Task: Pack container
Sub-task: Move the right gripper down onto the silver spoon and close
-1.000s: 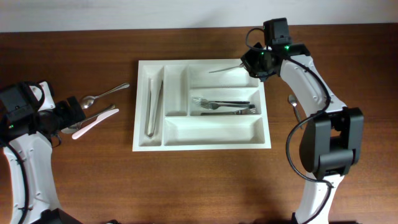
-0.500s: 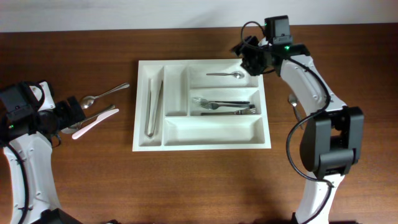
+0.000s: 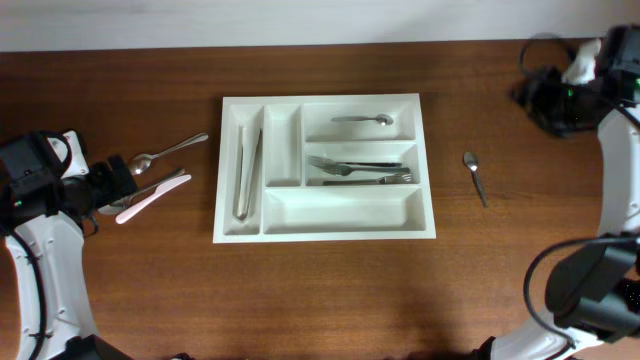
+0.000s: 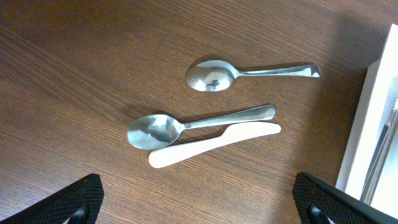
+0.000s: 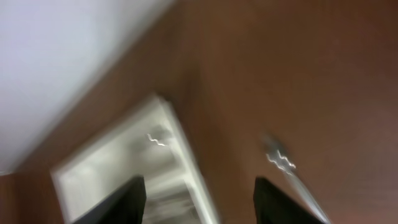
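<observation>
The white cutlery tray (image 3: 340, 208) lies mid-table, partly filled; my right gripper (image 5: 208, 202) hangs beyond its far right corner, fingers apart, empty; my left gripper (image 4: 199, 202) gapes wide over the spoons (image 4: 155, 130) at left; the lone teaspoon (image 3: 476, 177) lies between tray and right gripper, bowl farthest, handle slanting nearward, so I judge my right arm nearer.
</observation>
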Controlling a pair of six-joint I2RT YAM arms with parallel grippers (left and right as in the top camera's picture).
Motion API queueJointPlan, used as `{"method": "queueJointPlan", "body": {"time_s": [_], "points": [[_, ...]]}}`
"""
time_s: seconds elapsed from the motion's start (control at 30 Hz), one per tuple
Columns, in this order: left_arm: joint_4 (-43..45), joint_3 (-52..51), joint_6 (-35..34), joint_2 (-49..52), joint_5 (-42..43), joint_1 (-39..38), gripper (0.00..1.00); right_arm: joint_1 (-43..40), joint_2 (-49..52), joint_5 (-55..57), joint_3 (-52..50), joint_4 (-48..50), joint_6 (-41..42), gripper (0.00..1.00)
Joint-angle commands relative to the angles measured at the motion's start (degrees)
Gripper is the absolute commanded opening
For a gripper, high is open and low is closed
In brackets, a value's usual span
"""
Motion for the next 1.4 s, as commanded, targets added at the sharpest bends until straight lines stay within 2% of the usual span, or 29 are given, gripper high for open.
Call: {"method": "queueJointPlan", "body": {"time_s": [0.0, 0.07, 0.17, 0.2, 0.3, 0.33, 0.5, 0.63, 0.87, 1.17, 1.37], "points": [[0.2, 0.9, -0.6, 0.3, 1.0, 0.2, 0.99, -0.4, 4.2, 4.0, -0.6, -5.1, -13.8, 0.56], [0.2, 0.9, -0.6, 0.3, 1.0, 0.2, 0.99, -0.3, 6.0, 4.0, -0.6, -8.3, -17.2, 0.55], [0.2, 0.9, -0.6, 0.3, 1.0, 0.2, 0.99, 0.6, 7.8, 4.8, -0.6, -11.1, -23.1, 0.42], [0.2, 0.9, -0.6, 0.3, 1.0, 0.2, 0.99, 1.3, 8.3, 7.5, -0.6, -11.5, -24.2, 0.41], [0.2, 0.9, -0.6, 0.3, 1.0, 0.2, 0.99, 3.2, 9.2, 16.6, -0.7, -11.7, -24.5, 0.43], [0.2, 0.9, -0.6, 0.3, 1.0, 0.2, 0.99, 3.9, 9.3, 18.5, -0.7, -11.4, -24.5, 0.46], [0.2, 0.9, -0.6, 0.3, 1.0, 0.2, 0.99, 7.8, 10.4, 19.7, -0.7, -8.0, -34.1, 0.54], [0.2, 0.9, -0.6, 0.3, 1.0, 0.2, 0.99, 10.1, 12.6, 25.1, -0.7, -6.2, -34.4, 0.55], [0.2, 0.9, -0.6, 0.3, 1.0, 0.2, 0.99, 10.0, 18.0, 25.0, -0.7, -6.6, -33.2, 0.53], [0.2, 0.9, -0.6, 0.3, 1.0, 0.2, 0.99, 10.2, 22.0, 24.9, -0.7, -6.7, -31.7, 0.43], [0.2, 0.9, -0.6, 0.3, 1.0, 0.2, 0.99, 10.3, 23.9, 24.9, -0.7, -7.0, -31.2, 0.43]]}}
